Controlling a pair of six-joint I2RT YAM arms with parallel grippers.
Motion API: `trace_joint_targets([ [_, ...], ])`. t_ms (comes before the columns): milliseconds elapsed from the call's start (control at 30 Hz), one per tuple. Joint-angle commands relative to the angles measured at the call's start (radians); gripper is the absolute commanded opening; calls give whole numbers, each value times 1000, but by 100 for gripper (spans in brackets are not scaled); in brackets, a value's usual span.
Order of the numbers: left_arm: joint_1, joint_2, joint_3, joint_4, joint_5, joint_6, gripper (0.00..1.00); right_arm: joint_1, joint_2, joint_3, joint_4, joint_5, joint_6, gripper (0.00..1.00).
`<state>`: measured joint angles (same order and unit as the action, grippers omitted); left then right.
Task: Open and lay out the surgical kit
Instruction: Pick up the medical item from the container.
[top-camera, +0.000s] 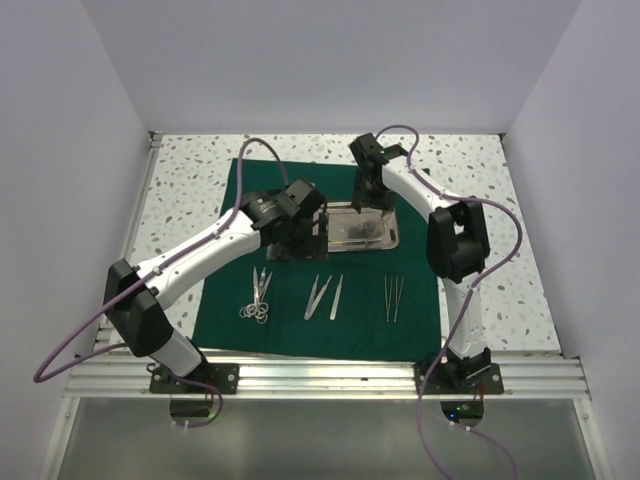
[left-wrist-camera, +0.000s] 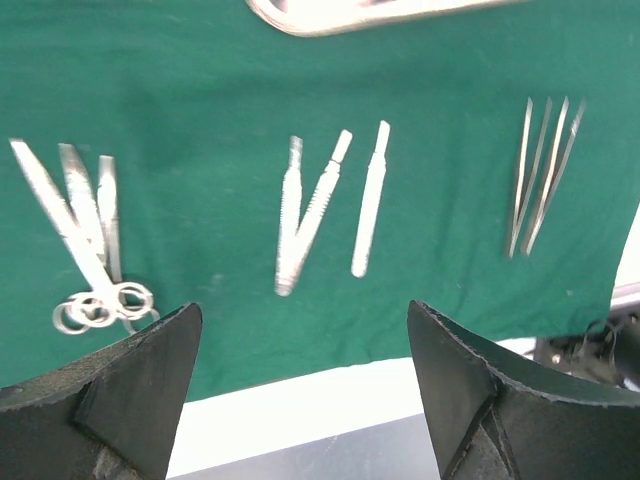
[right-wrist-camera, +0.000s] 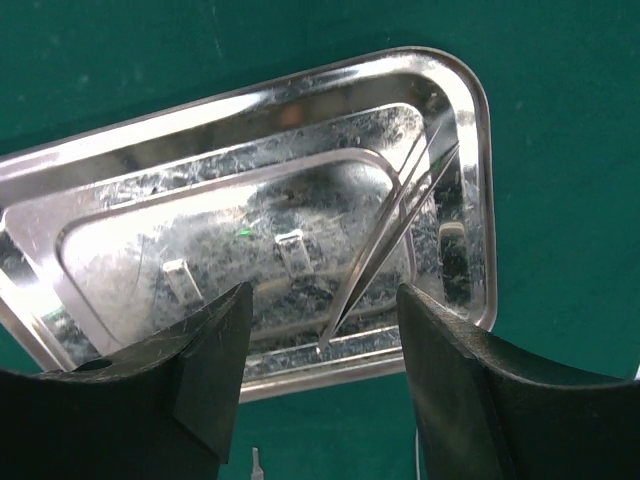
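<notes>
Drape (top-camera: 225, 300) of dark green lies spread flat on the speckled tabletop (top-camera: 500, 170). From its centre, the steel tray (top-camera: 350, 238) sits toward 12 o'clock. Scissors (left-wrist-camera: 78, 240) lie at 7, scalpel handles at 6 and tweezers (left-wrist-camera: 519, 190) at 5. Right claw (right-wrist-camera: 325, 310) hangs open over the tray, where one slim tweezer (right-wrist-camera: 385, 240) lies inside. Left claw (left-wrist-camera: 305, 330), open and empty, hovers at the tray's 9 o'clock.
</notes>
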<state>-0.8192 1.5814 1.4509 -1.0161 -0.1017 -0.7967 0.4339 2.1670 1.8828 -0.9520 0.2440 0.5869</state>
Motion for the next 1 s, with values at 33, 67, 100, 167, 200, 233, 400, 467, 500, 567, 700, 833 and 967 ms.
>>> trace_joint_targets([
  [33,60,-73,-6,-45,-23,31,87,-11,30,84,-31,67,57,63],
  [67,66,-83,-15,-48,-23,39,86,-15,42,85,-33,69,62,63],
  [100,80,-87,-18,-49,-21,42,86,-18,45,84,-33,72,73,63],
  [167,89,-95,-26,-52,-21,54,86,-27,53,78,-36,75,82,63],
  [200,94,-98,-24,-53,-24,57,86,-27,62,69,-28,74,88,63],
  [233,95,-97,-23,-59,-26,65,86,-30,65,64,-28,71,93,63],
  [400,103,-92,-21,-75,-41,85,85,-44,79,13,2,58,122,61],
  [467,104,-87,-15,-81,-46,93,85,-52,80,-8,18,48,131,60],
  [500,107,-86,-14,-85,-47,96,85,-55,85,-20,27,49,137,58],
  [567,107,-81,-7,-91,-47,100,85,-63,91,-31,35,46,145,57],
  [700,109,-75,0,-107,-52,100,85,-75,100,-74,70,40,157,51],
  [833,109,-70,11,-122,-59,93,84,-78,108,-122,108,32,166,32],
  [967,109,-64,28,-139,-66,83,84,-78,129,-139,127,15,172,0],
])
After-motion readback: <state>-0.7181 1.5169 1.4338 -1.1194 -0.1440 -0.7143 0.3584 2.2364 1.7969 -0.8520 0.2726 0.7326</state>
